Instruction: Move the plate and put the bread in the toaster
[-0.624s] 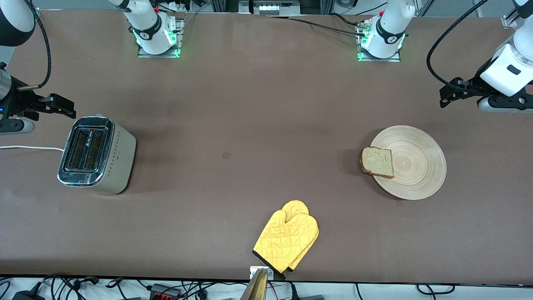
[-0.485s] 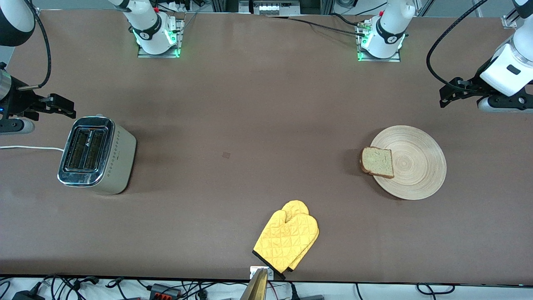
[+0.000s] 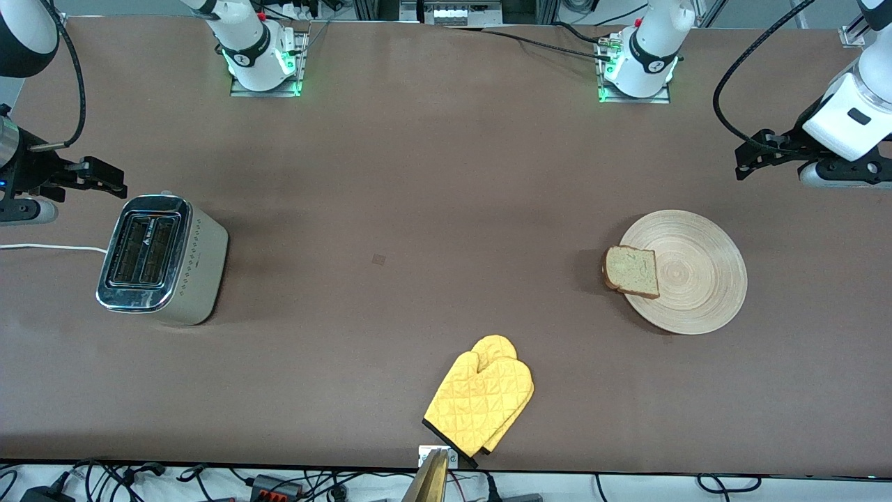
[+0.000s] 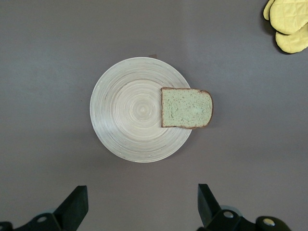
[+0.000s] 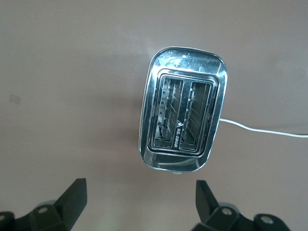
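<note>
The light wooden plate (image 3: 704, 279) lies toward the left arm's end of the table. The bread (image 3: 631, 271) rests on the plate's edge that faces the table's middle and overhangs it a little. My left gripper (image 3: 746, 159) hangs open and empty in the air, over bare table beside the plate; its wrist view shows the plate (image 4: 130, 110) and the bread (image 4: 186, 108) ahead of the left gripper (image 4: 143, 197). The toaster (image 3: 160, 259) stands at the right arm's end, slots up and empty. My right gripper (image 3: 111, 179) hovers open beside it, the toaster (image 5: 182, 122) ahead of the right gripper (image 5: 140, 192).
A yellow oven mitt (image 3: 481, 394) lies near the table's edge closest to the front camera, seen also as the mitt (image 4: 286, 21) in the left wrist view. The toaster's white cord (image 3: 49, 247) runs off toward the right arm's end. Bare brown tabletop (image 3: 418, 209) stretches between toaster and plate.
</note>
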`<state>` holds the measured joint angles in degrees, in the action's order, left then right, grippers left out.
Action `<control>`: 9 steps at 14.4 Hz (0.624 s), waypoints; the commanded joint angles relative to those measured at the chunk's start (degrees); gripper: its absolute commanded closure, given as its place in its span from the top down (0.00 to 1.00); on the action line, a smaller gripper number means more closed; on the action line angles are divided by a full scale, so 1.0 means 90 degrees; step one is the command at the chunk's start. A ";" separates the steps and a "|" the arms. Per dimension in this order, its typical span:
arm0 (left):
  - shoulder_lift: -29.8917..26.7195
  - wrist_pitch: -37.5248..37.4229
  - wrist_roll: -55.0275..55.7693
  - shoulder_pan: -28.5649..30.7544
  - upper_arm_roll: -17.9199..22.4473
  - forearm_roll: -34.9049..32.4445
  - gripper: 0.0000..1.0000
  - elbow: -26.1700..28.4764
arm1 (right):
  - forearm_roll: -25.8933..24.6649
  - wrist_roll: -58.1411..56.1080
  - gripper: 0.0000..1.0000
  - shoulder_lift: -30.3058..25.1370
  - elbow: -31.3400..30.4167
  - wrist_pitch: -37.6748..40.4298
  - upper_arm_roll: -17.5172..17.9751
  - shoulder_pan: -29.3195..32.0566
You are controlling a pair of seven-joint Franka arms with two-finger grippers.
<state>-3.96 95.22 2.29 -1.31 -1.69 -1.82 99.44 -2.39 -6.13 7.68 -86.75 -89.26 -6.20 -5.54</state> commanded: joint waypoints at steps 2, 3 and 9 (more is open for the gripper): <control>0.0069 -0.0354 0.0087 0.0019 -0.0057 -0.0081 1.00 -0.0170 | 0.0002 0.0066 1.00 0.0006 0.0078 0.0035 0.0005 0.0010; 0.0088 -0.0471 0.0058 0.0019 -0.0047 -0.0081 1.00 -0.0170 | 0.0002 0.0066 1.00 -0.0003 0.0078 0.0035 0.0005 0.0010; 0.0410 -0.0609 -0.0020 0.0019 -0.0057 -0.0081 1.00 -0.0277 | 0.0002 0.0066 1.00 -0.0003 0.0078 0.0064 0.0005 0.0020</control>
<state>-2.78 91.11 2.29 -1.57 -2.01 -1.82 99.41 -2.39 -6.13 7.68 -86.75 -89.25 -6.23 -5.49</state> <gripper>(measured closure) 0.000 0.000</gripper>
